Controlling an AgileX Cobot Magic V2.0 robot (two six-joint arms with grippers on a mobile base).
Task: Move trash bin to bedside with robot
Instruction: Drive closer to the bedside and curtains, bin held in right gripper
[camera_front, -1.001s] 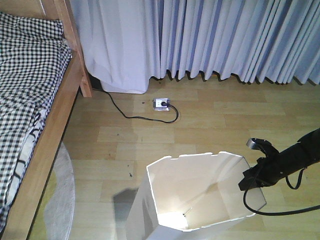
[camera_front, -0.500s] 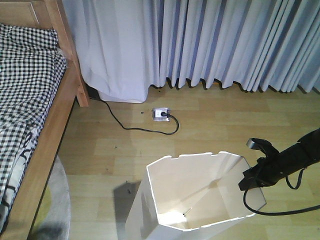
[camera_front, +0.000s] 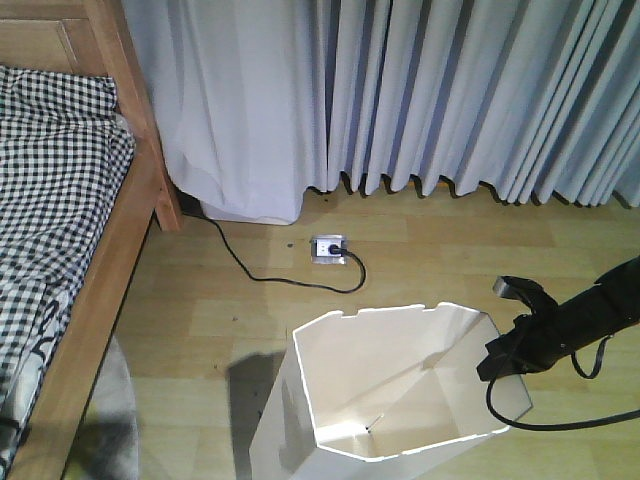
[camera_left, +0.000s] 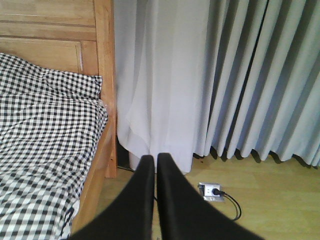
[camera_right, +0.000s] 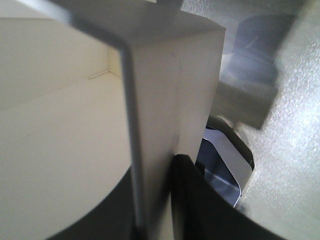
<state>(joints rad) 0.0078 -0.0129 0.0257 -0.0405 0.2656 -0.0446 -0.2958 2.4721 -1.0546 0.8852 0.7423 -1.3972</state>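
Bed (camera_front: 95, 260): judged risk, the bin strikes the wooden rail or corner post if it is swung in too tightly.
Curtain (camera_front: 450, 100): judged risk, the hem is caught and pulled if the path strays toward the wall.
Bin (camera_front: 400, 390): held up off the floor, low in the front view, well apart from the bed. It is gripped by one thin wall only, so it may flex, tilt or slip free if moved fast.
Rug (camera_front: 112, 425): lies beside the bed rail; its edge may tip the bin when it is set down.
Cable (camera_front: 262, 272): runs across the floor between bed post and socket (camera_front: 328, 248). It may snag and pull the plug out.
Right gripper (camera_front: 498, 362): jaws clenched on the bin's right wall at the rim, one finger inside and one outside.
Left gripper (camera_left: 155, 167): jaws pressed together on nothing, pointing toward the bed post and curtain.
Counts: bed 1; curtain 1 run of pleats, panels cannot be told apart; bin 1; rug 1; cable 1; socket 1; grippers 2.
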